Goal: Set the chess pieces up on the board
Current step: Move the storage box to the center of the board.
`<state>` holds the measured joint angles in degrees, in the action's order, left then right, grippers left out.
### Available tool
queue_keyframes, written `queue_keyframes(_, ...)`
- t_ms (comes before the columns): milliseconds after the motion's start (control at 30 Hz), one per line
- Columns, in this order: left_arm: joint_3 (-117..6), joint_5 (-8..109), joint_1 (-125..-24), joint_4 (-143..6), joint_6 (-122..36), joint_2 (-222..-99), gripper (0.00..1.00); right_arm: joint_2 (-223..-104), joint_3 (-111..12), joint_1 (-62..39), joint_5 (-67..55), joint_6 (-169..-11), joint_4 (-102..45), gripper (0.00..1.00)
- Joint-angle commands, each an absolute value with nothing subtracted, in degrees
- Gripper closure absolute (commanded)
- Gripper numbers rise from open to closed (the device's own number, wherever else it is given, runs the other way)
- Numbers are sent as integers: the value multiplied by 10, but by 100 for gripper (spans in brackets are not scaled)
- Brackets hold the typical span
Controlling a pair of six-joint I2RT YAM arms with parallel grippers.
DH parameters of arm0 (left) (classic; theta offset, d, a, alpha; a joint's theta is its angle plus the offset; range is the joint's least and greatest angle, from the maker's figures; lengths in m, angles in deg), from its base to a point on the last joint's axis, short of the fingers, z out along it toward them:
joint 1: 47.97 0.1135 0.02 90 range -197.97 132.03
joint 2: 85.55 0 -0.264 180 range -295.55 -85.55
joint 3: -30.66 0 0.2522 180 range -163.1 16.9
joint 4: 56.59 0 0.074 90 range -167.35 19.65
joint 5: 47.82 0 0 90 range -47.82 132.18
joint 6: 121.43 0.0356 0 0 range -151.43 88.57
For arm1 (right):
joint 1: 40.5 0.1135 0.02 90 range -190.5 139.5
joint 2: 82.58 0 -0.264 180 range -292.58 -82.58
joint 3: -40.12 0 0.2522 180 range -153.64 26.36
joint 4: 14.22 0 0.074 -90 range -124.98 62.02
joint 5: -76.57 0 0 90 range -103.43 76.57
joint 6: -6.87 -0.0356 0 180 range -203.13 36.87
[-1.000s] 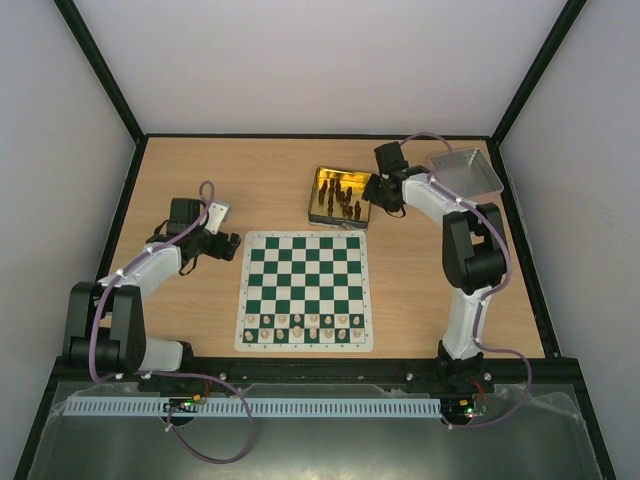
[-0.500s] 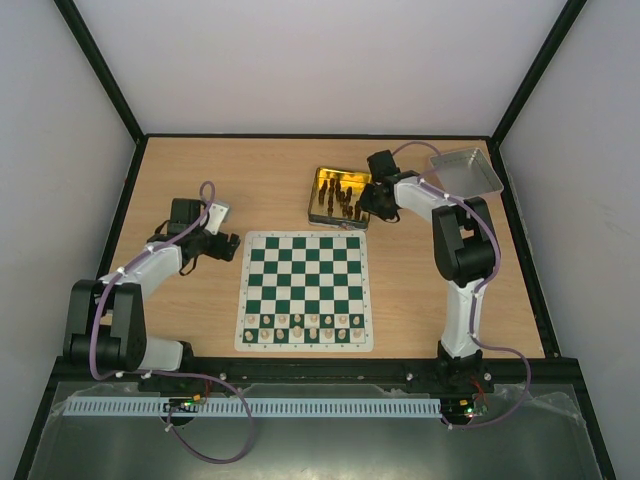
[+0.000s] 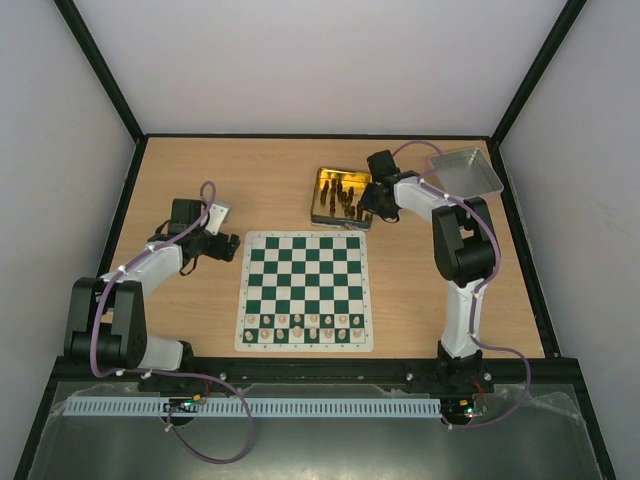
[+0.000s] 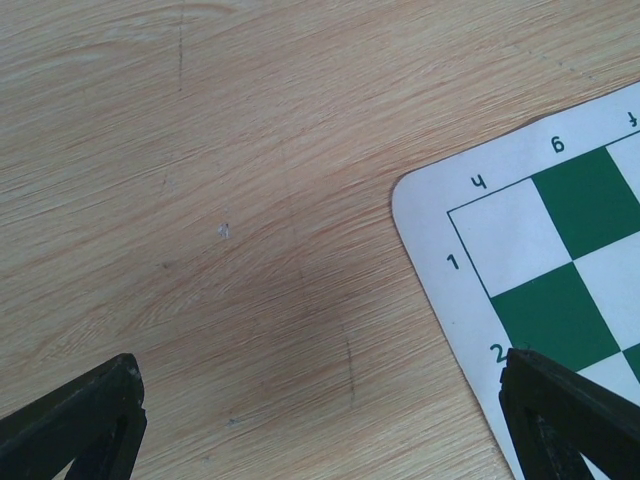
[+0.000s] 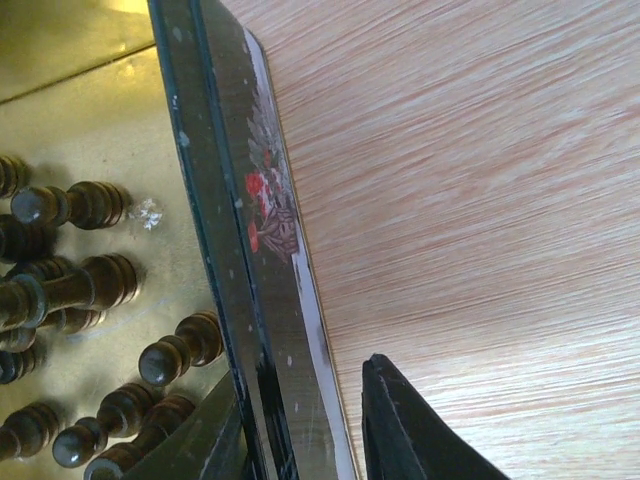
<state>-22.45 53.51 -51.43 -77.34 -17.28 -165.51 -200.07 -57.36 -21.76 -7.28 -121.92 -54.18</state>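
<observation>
Several dark chess pieces (image 3: 345, 196) lie in a gold tin (image 3: 318, 203) behind the board (image 3: 306, 285); in the right wrist view these pieces (image 5: 90, 280) lie heaped on the tin's floor. My right gripper (image 3: 368, 203) straddles the tin's right wall (image 5: 235, 200): one finger is inside and the outer finger (image 5: 410, 430) stands a narrow gap off the wall, and the gripper (image 5: 300, 385) is partly closed. My left gripper (image 3: 232, 247) hovers open over bare wood beside the board's far left corner (image 4: 560, 230), with nothing between its fingers (image 4: 320, 380).
Pale cream pieces (image 3: 305, 325) fill the board's near rows. A grey tray (image 3: 466, 172) sits at the back right corner, right of the tin. Black frame rails edge the wooden table (image 3: 200, 180).
My right gripper has come down onto the tin's right wall and its jaws have narrowed around that wall. The left arm has not moved.
</observation>
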Motion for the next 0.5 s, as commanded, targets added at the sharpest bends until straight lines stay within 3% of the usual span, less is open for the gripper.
queue_keyframes(0,-220,529,-512,-771,-167,-1659,4,-2001,-561,-235,-106,-1231,-546,74)
queue_keyframes(467,-220,535,-512,-770,-167,-1660,4,-2003,-552,-331,-167,-1234,-563,73)
